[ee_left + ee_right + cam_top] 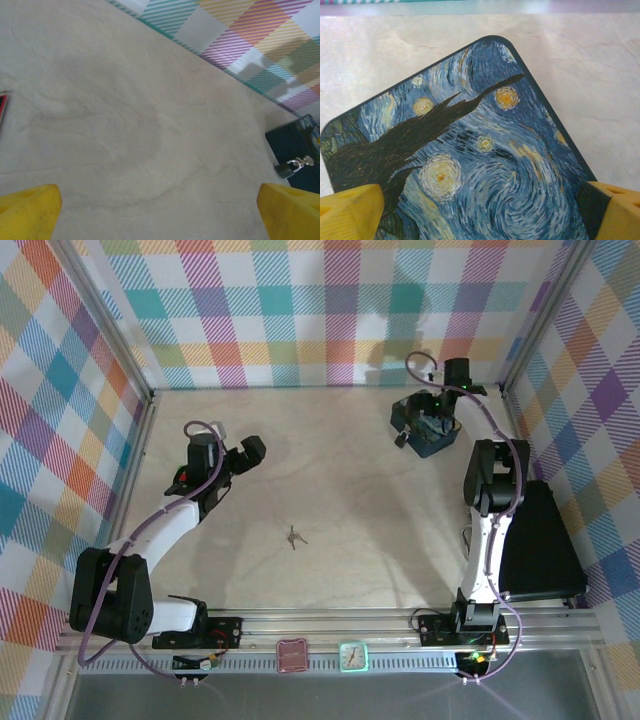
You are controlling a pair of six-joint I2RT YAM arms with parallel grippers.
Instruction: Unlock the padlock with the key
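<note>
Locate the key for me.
Top view: the key lies flat near the middle of the table, alone, nearer the left gripper than the blue starry-night tin at far right.

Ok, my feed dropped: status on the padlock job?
Left gripper open, empty. Right gripper open above tin. Padlock at tin's side; key loose mid-table, unobstructed.

The left arm [150, 540] stretches forward from its base with the elbow kept low. Its wrist is bent, so the left tool [248, 452] points across toward the other arm's side. Its yellow fingertips [29, 211] stand spread wide, holding nothing. The right arm [490, 510] climbs straight ahead from its base and folds at the elbow. From there it tips the right tool [425, 425] downward just beyond the fold. The yellow fingertips [350, 210] there are spread just as wide and grip nothing.
</note>
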